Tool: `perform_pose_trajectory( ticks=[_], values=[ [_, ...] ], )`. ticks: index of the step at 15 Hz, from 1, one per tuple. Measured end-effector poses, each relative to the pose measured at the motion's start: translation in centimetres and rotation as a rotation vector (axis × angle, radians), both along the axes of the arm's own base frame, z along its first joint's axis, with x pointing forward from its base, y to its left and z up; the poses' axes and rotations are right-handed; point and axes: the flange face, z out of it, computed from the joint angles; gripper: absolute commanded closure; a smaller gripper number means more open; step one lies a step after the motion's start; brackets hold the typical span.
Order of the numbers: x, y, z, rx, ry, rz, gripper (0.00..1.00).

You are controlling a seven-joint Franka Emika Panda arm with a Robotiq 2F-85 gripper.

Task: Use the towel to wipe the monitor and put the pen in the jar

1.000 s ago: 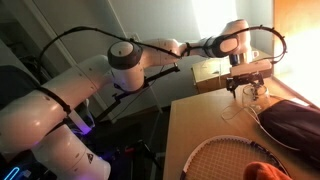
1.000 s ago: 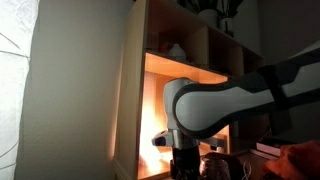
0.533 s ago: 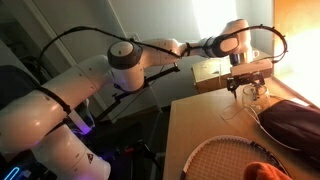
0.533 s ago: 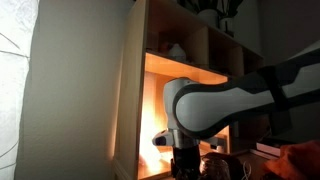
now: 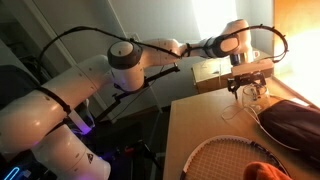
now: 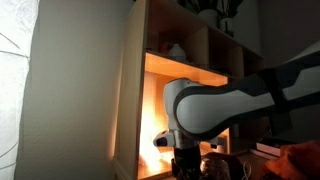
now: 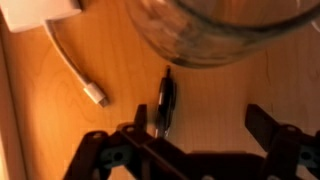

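Wrist view puts the tool (image 7: pixel 195 128) nearest, its two dark fingers (image 7: pixel 128 140) spread wide and holding nothing. Between them, closer to one finger, the dark pen (image 7: pixel 165 103) lies flat on the wooden counter (image 7: pixel 230 100). A white cable (image 7: pixel 80 75) with a small plug lies just beside the pen, apart from it. Further on stands the clear glass jar (image 7: pixel 220 30). The far tip of the pen comes very near its base, but I cannot tell if they touch.

In an exterior view the orange towel (image 5: pixel 262 172) lies at the near edge of the counter (image 5: pixel 195 125), by the head of a racket (image 5: pixel 225 155). Behind them rests a dark pouch (image 5: pixel 290 120). Beyond it, the white arm (image 5: pixel 130 55) holds the tool (image 5: pixel 245 82) low over the far end of the counter.
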Motion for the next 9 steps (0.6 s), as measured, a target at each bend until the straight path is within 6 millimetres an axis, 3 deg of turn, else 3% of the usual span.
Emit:
perform_pose_trajectory(
  ticks=[9],
  values=[
    [0.14,-0.84,-0.14,0.058,0.025,0.134,0.0]
  ],
)
